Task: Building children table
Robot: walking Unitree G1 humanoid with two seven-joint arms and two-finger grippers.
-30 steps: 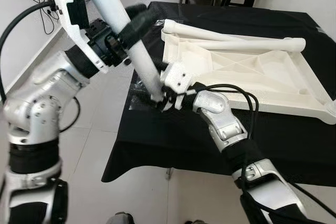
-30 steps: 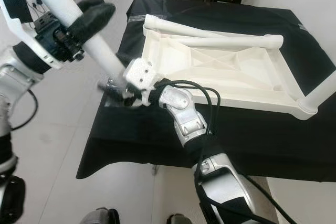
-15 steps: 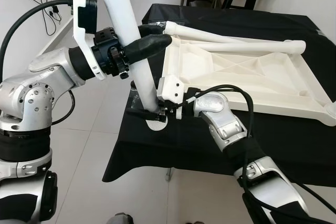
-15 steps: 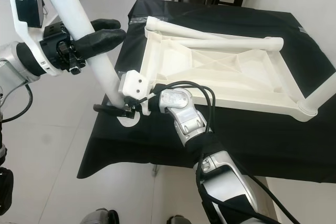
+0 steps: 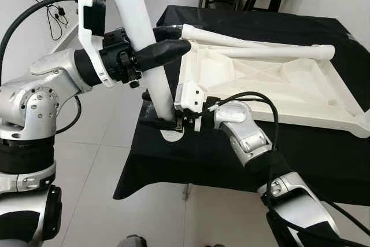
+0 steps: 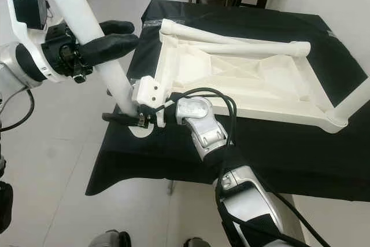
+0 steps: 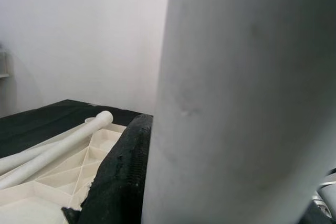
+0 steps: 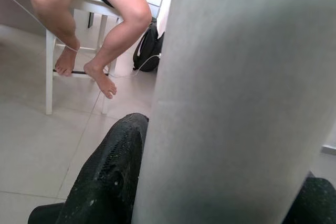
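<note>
At the near left corner of the black-draped counter (image 5: 324, 160), the left pincer (image 5: 167, 50) pinches the long white plastic table leg (image 5: 139, 33) around its middle, while the right pincer (image 5: 165, 123) clamps its foot, seemingly to steady it nearly upright for fitting. Beside them lies the upturned white ribbed tabletop (image 5: 272, 85), its shallow tray-like underside holding two more white tubes (image 5: 272, 50).

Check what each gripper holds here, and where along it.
Both hold the white table leg: left gripper around its middle, right gripper at its lower end.
</note>
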